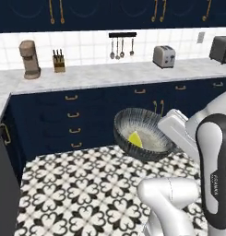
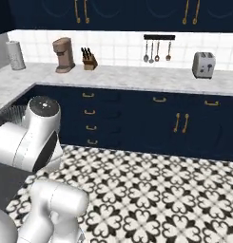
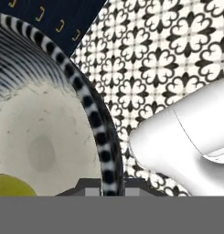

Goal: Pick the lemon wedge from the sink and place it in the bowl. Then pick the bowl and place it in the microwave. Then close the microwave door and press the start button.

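Bowl: wide and round, held aloft above the patterned floor, clear of any worktop, tilted so its inside faces the left base camera. Outer wall dark grey-blue with fine pale streaks; in the hand view the rim shows as a band of black and white checks, and the interior is pale, matt and faintly mottled. Lemon wedge: small, bright yellow, lying inside the bowl against its lower wall; the hand view catches it as a yellow patch at the bottom left edge. Claw: closed on the bowl's rim, one dark finger tip on each side of the wall. Floor tiles are white with a black floral motif. Behind, navy cabinet fronts with brass handles under a grey marbled worktop
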Motion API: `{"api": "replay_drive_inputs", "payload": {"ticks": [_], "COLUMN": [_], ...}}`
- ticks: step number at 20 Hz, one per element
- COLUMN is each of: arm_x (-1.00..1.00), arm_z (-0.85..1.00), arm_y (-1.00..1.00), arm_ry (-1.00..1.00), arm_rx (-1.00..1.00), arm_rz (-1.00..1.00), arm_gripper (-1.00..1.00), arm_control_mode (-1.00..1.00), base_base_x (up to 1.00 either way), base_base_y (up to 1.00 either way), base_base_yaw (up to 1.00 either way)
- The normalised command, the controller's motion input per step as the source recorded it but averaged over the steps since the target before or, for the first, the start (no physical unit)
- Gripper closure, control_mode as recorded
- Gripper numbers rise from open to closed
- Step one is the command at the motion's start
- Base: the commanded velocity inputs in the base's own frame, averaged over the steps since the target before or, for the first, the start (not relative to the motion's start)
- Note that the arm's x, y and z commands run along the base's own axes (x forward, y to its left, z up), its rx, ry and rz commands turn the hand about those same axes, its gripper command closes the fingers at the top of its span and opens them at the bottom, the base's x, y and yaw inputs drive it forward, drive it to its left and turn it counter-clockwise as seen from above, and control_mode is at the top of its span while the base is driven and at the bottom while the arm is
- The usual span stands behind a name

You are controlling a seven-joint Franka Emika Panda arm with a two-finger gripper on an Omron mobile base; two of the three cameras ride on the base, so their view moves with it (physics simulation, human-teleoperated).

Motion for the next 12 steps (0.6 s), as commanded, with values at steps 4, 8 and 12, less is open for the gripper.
{"api": "replay_drive_inputs", "payload": {"ticks": [4,8,12], "arm_x": [0.0,0.0,0.0], "arm_z": [0.0,0.0,0.0], "arm_y": [0.0,0.0,0.0], "arm_ry": [0.0,0.0,0.0], "arm_rx": [0.0,0.0,0.0], "arm_rz": [0.0,0.0,0.0], "arm_gripper": [1.0,1.0,1.0], "arm_control_mode": [1.0,1.0,1.0], "base_base_x": [0.03,0.17,0.32], "base_base_y": [-0.94,-0.76,-0.69], "base_base_yaw": [-0.49,-0.54,-0.56]}}
